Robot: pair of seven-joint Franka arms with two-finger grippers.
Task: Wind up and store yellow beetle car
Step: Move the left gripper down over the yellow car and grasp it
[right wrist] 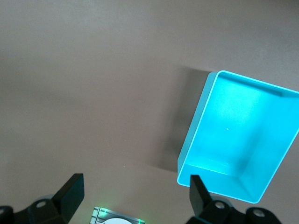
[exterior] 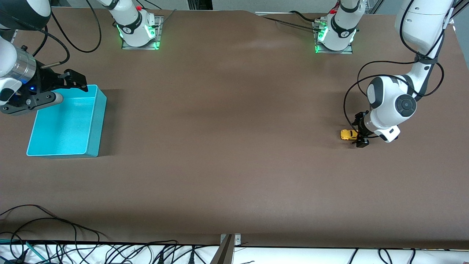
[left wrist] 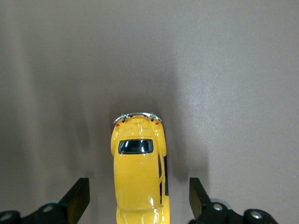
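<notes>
The yellow beetle car [exterior: 348,134] stands on the brown table near the left arm's end. My left gripper [exterior: 359,131] is down at the table around it. In the left wrist view the car [left wrist: 139,177] lies lengthwise between the two black fingers [left wrist: 78,201], with a gap of bare table on each side, so my left gripper [left wrist: 139,203] is open and not touching it. My right gripper [exterior: 67,91] hangs open over the turquoise bin's edge, holding nothing [right wrist: 135,196].
The turquoise bin [exterior: 96,124] sits empty at the right arm's end of the table; its wall [right wrist: 196,126] shows in the right wrist view. Both arm bases [exterior: 139,29] stand along the table's back edge. Cables lie past the front edge.
</notes>
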